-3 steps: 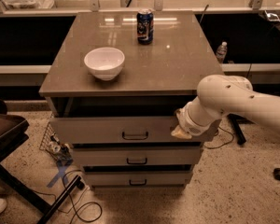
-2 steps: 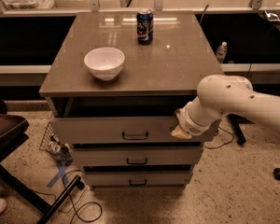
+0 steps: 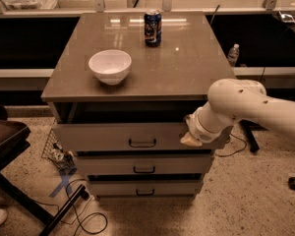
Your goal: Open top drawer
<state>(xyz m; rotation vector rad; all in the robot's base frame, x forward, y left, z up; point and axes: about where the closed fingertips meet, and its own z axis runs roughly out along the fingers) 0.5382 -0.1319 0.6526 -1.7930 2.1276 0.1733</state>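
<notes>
The top drawer (image 3: 103, 136) is the tallest, widest pale grey front under the brown cabinet top. It stands pulled out a little, with a dark gap above its front. Its small dark bar handle (image 3: 142, 143) sits at the centre. My gripper (image 3: 191, 137) is at the right end of the drawer front, on the end of the white arm (image 3: 246, 104) that reaches in from the right. It is well to the right of the handle.
Two shorter drawers (image 3: 143, 164) lie below, shut. A white bowl (image 3: 109, 66) and a blue can (image 3: 153, 28) stand on the cabinet top (image 3: 187, 68). A dark chair (image 3: 5, 136) is at the left, cables (image 3: 78, 215) on the floor, a bottle (image 3: 233, 54) behind right.
</notes>
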